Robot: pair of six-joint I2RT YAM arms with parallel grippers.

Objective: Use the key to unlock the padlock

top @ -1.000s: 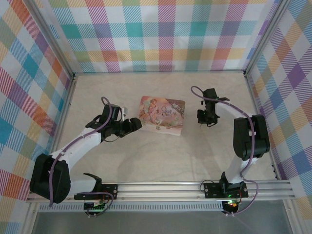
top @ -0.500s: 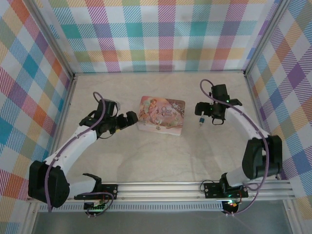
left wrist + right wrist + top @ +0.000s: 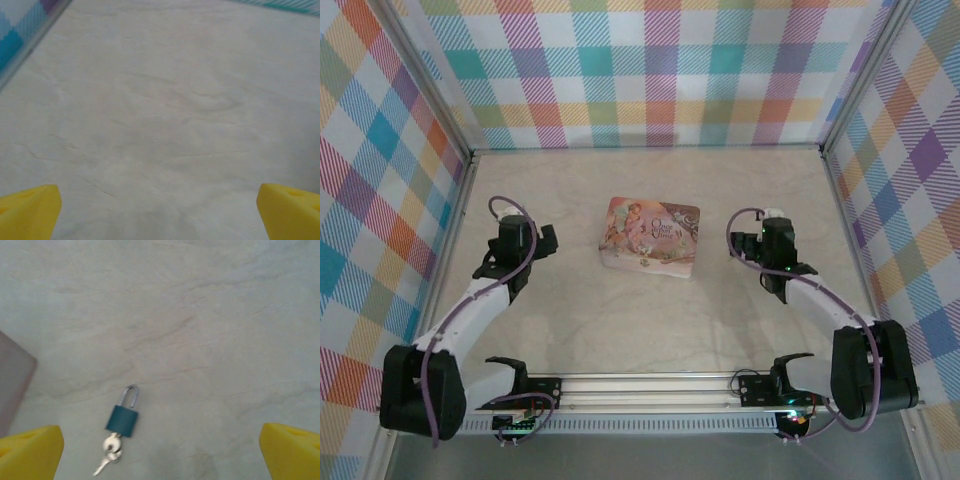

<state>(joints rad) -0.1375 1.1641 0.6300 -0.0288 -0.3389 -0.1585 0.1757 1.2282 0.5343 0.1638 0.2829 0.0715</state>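
Pale marbled table (image 3: 620, 320) carried one pink box (image 3: 652, 236), one teal padlock (image 3: 122, 421) lying near the box's right-arm side with a silver key (image 3: 110, 452) at its base, and two grippers, left (image 3: 160, 212) and right (image 3: 160, 452), both spread wide and empty.

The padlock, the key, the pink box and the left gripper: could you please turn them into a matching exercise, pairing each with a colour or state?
Things:
1. padlock
2. key
3. pink box
4. left gripper

Descriptions:
a. open and holding nothing
b. teal body with a silver shackle
c. silvery, at the end of the lock body opposite the shackle
d. picture-covered, lying between the two arms

Pairs: 1-b, 2-c, 3-d, 4-a
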